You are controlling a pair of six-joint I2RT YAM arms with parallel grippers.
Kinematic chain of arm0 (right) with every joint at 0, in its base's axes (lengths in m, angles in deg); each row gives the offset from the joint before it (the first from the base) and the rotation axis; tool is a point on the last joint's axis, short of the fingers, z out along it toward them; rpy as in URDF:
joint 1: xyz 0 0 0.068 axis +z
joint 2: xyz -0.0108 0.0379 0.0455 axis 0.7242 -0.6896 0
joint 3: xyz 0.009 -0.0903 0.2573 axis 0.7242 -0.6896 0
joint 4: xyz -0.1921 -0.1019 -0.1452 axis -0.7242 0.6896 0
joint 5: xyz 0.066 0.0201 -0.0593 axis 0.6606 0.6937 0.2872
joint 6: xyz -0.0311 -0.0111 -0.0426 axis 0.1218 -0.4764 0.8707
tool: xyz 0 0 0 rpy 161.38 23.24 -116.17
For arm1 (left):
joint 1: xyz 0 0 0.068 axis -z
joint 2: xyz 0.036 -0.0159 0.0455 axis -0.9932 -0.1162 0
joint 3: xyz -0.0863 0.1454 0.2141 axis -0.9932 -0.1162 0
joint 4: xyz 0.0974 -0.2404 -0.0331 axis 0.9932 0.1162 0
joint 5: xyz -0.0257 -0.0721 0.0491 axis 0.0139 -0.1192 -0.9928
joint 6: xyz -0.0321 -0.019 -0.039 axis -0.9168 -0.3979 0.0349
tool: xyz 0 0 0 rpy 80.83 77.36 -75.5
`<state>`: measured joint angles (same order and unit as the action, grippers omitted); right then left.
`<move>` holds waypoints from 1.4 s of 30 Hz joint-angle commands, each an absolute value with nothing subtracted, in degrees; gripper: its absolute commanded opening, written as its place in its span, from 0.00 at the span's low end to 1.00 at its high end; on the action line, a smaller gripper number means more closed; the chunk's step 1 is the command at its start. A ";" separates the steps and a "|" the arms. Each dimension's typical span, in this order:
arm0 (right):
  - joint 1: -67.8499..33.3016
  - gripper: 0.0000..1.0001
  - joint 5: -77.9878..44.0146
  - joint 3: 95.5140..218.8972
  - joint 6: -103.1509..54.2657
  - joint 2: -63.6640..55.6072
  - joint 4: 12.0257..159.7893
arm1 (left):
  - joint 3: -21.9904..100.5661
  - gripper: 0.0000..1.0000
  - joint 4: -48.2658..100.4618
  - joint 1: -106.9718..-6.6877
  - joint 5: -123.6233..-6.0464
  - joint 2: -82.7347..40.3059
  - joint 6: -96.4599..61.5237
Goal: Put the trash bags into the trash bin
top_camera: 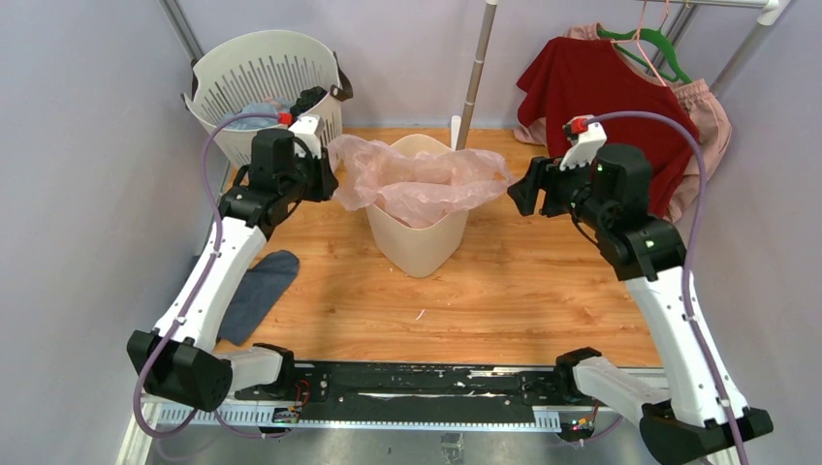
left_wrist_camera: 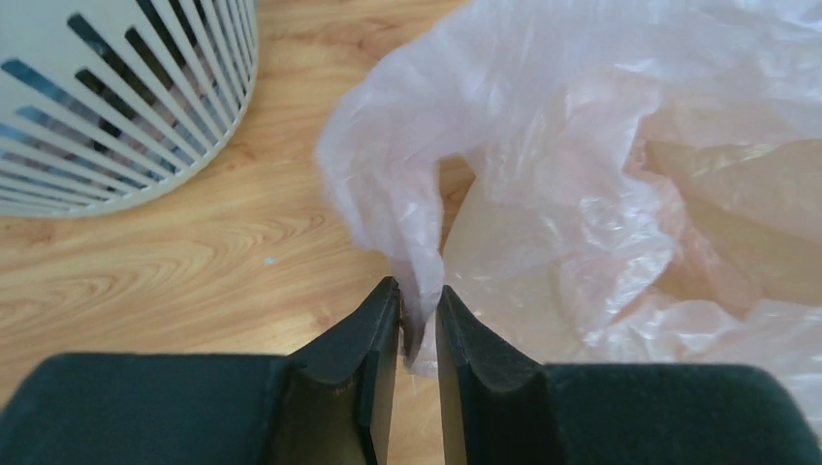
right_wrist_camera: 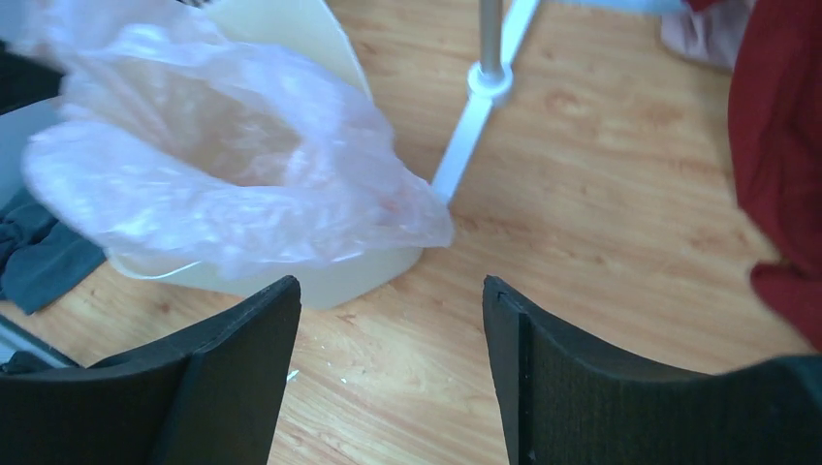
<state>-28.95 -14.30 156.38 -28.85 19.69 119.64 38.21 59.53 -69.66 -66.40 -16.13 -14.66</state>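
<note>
The pale-pink translucent trash bag (top_camera: 417, 174) is draped over and into the cream-beige trash bin (top_camera: 419, 240) at the table's middle. Its edges spread past the rim on both sides. My left gripper (top_camera: 328, 174) is shut on the bag's left edge; in the left wrist view the fingers (left_wrist_camera: 419, 315) pinch a fold of the bag (left_wrist_camera: 582, 174). My right gripper (top_camera: 519, 189) is open and empty, just right of the bag's right edge. In the right wrist view its jaws (right_wrist_camera: 390, 291) stand wide apart over bare wood, with the bag (right_wrist_camera: 223, 165) and bin (right_wrist_camera: 291, 39) ahead to the left.
A round white slotted basket (top_camera: 264, 82) stands at the back left, also in the left wrist view (left_wrist_camera: 116, 97). A blue-grey cloth (top_camera: 257, 286) lies front left. A clothes rack pole (top_camera: 475, 73) stands behind the bin, with a red shirt (top_camera: 596, 92) and pink garment (top_camera: 703, 121) at the back right.
</note>
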 commanded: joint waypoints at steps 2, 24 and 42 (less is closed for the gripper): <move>-29.49 0.73 -5.15 161.49 -22.50 18.26 122.51 | 42.02 0.26 62.28 -70.06 -62.18 -17.35 -12.36; -27.26 0.51 -6.60 169.36 -22.30 0.21 109.65 | 59.97 0.26 71.42 -70.06 -56.24 -25.20 -6.71; -29.35 0.02 -12.27 172.42 -24.18 -8.75 108.45 | 61.27 0.16 64.27 -70.06 -67.40 -33.52 -7.34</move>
